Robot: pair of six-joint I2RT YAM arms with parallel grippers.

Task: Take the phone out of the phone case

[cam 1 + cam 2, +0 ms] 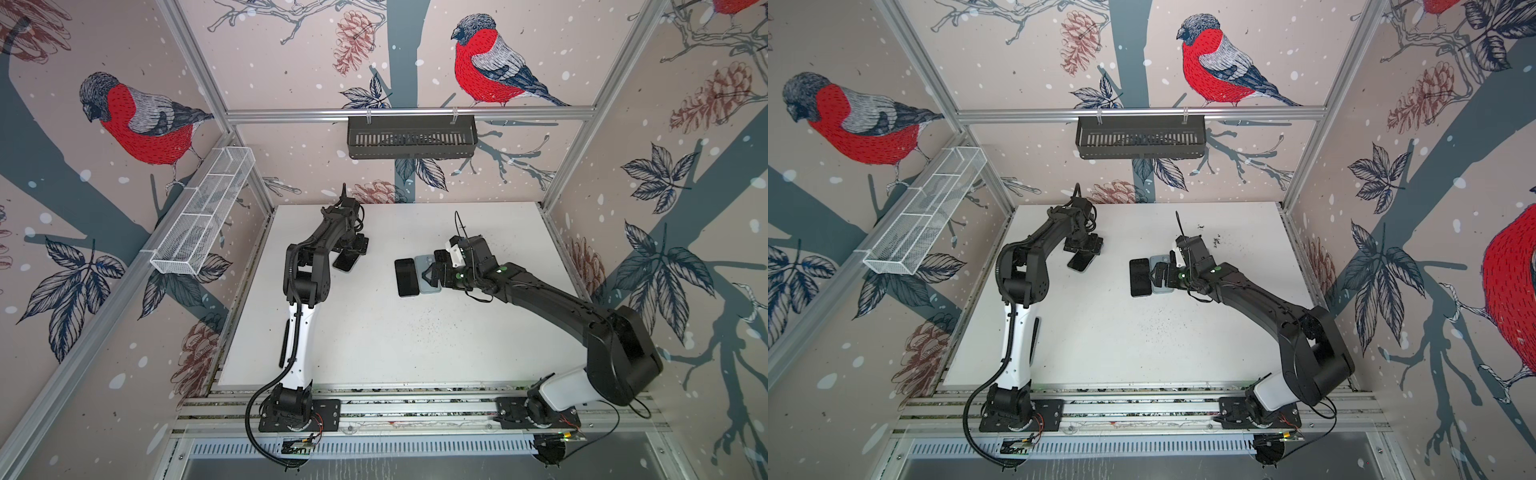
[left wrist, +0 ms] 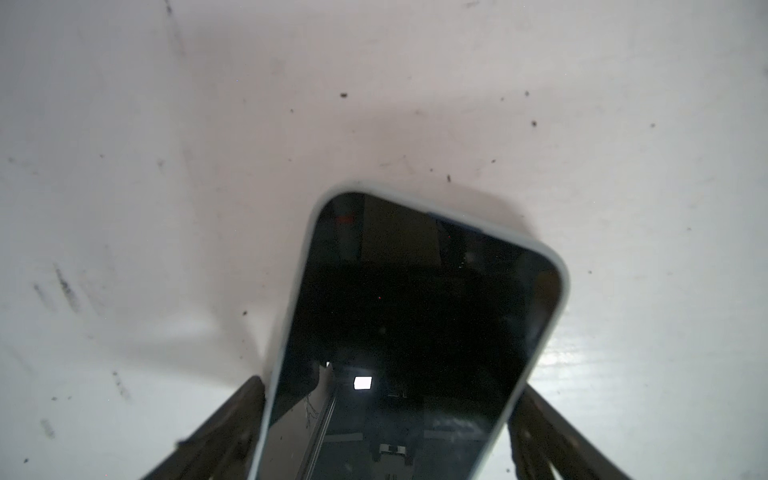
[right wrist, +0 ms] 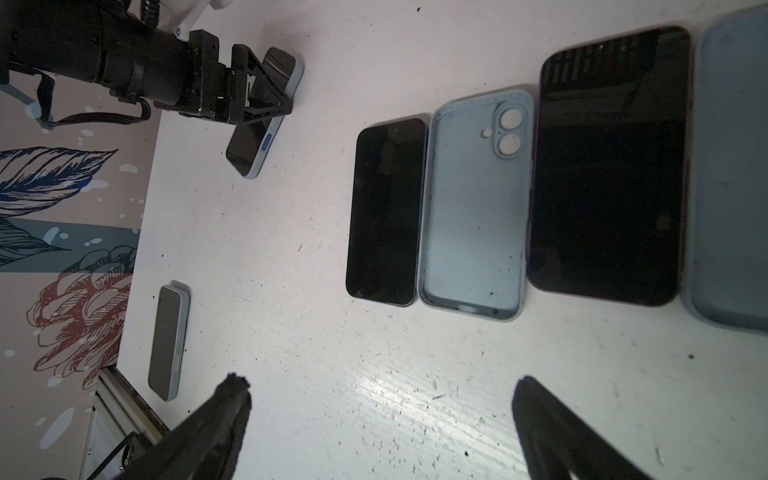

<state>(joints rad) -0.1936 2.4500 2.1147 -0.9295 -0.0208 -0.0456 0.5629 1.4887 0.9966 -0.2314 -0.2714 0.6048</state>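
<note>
A dark-screened phone (image 2: pixel 415 324) sits in a light blue phone case (image 2: pixel 559 270) on the white table (image 1: pixel 374 332). It shows just left of centre in both top views (image 1: pixel 347 262) (image 1: pixel 1080 262). My left gripper (image 2: pixel 388 386) stands over its far half. Its jaws are open, with a finger (image 2: pixel 249 399) hard by each long side of the case. Whether they touch the case I cannot tell. My right gripper (image 3: pixel 380 390) hangs open with nothing between its jaws. It is above the table to the right (image 1: pixel 432 276).
In the right wrist view a bare black phone (image 3: pixel 384 212) lies beside an empty light blue case (image 3: pixel 473 208). Past them lie a larger phone (image 3: pixel 611 166) and another case (image 3: pixel 735 166). A further cased phone (image 3: pixel 168 340) lies near the wall.
</note>
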